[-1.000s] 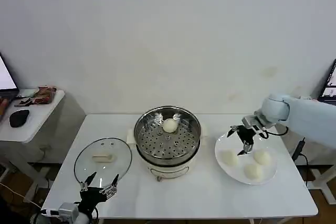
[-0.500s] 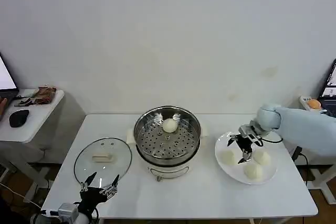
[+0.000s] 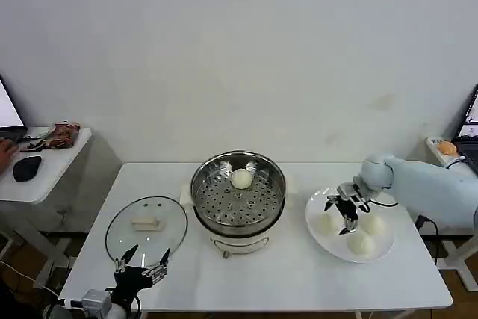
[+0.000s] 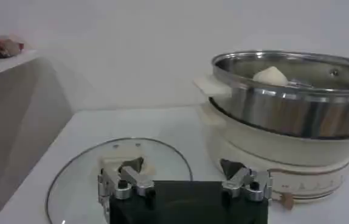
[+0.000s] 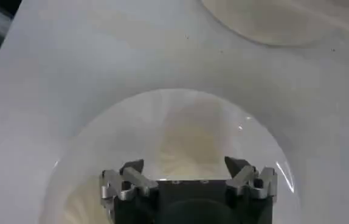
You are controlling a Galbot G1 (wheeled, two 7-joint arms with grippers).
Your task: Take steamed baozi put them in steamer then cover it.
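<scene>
The steel steamer [image 3: 237, 196] stands mid-table on its white base, with one steamed baozi [image 3: 241, 178] inside at the back. Three more baozi [image 3: 325, 223] [image 3: 372, 223] [image 3: 361, 243] lie on the white plate [image 3: 332, 248] to the right. My right gripper [image 3: 340, 216] is open low over the plate, beside the left bun. From the right wrist, the gripper [image 5: 183, 165] spreads above a pale bun [image 5: 186, 137]. The glass cover [image 3: 146, 225] lies flat on the left. My left gripper [image 3: 140, 263] waits open at its near edge, and the left wrist view shows this gripper [image 4: 180, 166] before the cover [image 4: 83, 176].
A side table [image 3: 45, 162] with a mouse and small items stands at far left. In the left wrist view the steamer [image 4: 290, 91] rises to one side with the bun [image 4: 270, 75] showing over its rim. Bare tabletop [image 3: 284, 274] lies in front of the pot.
My right gripper has dropped lower over the plate. The left arm, cover and steamer are as before.
</scene>
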